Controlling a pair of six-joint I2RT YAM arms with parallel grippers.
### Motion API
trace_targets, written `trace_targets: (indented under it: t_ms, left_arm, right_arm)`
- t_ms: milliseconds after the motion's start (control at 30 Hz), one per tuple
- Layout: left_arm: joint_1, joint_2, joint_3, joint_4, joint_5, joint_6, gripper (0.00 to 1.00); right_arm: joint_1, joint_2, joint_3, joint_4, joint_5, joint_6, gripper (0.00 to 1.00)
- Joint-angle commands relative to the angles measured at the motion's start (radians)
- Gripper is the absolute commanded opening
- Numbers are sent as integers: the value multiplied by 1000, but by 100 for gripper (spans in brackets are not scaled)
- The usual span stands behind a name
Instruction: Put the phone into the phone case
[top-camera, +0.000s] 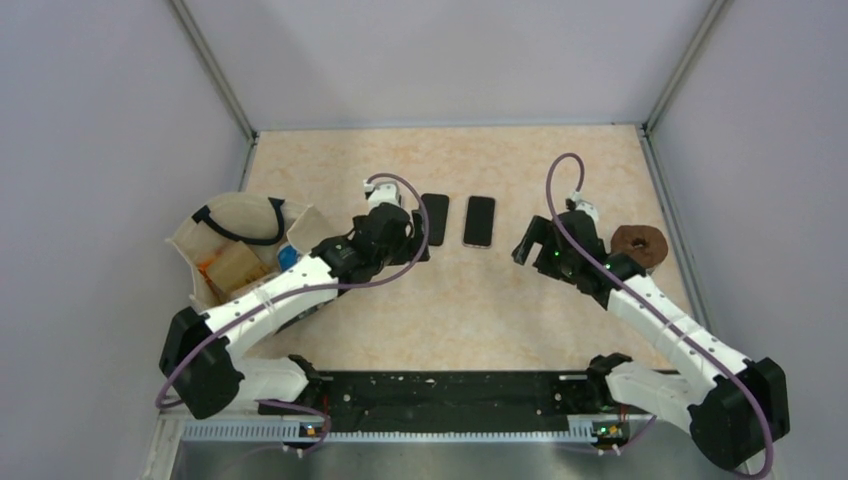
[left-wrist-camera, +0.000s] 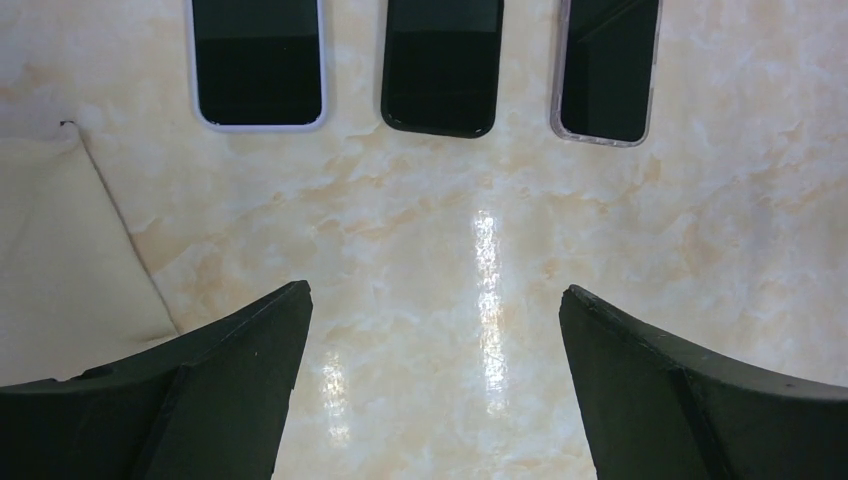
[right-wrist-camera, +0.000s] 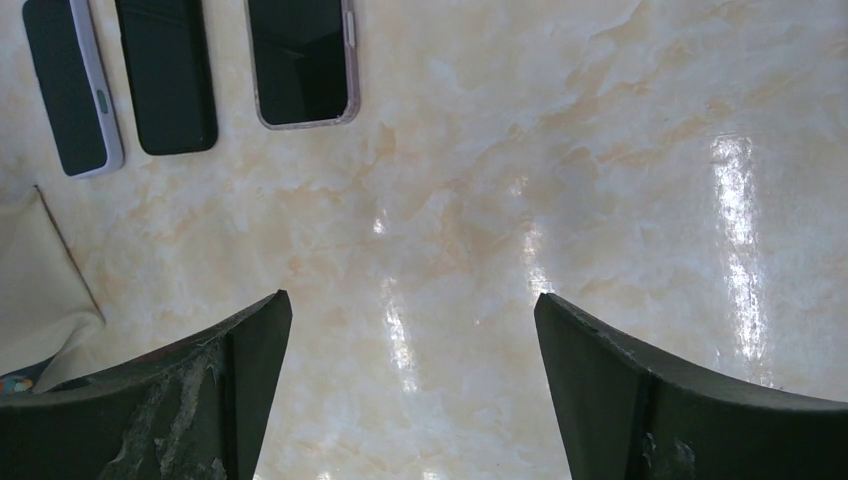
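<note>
Both arms hung over the marbled table (top-camera: 500, 310), with nothing in either grasp. The left gripper (left-wrist-camera: 435, 300) was spread wide and empty, just short of a row of three flat slabs. The right gripper (right-wrist-camera: 412, 300) gaped too, holding nothing, off to the row's right. At the right end of the row lay the phone (left-wrist-camera: 607, 70), flat with its glossy dark screen up. It caught reflections and had a thin pale pinkish rim and rounded corners. Just beside it, not touching, sat the phone case (left-wrist-camera: 440, 70), matte black all over, though whether it was hollow I couldn't tell. Past that lay a white-bordered slab (left-wrist-camera: 258, 65). A cream fabric bag (top-camera: 300, 225) sat far left and a brown ring (top-camera: 638, 243) far right.
</note>
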Motion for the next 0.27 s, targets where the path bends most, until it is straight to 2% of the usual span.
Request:
trace_targets:
  t_ms: [0, 233]
  left_arm:
    - [3, -24, -12, -3, -12, -22, 99]
    - [3, -16, -18, 31, 24, -31, 99]
  right_arm:
    - [-5, 24, 38, 43, 19, -27, 92]
    - [-4, 19, 33, 43, 24, -26, 92]
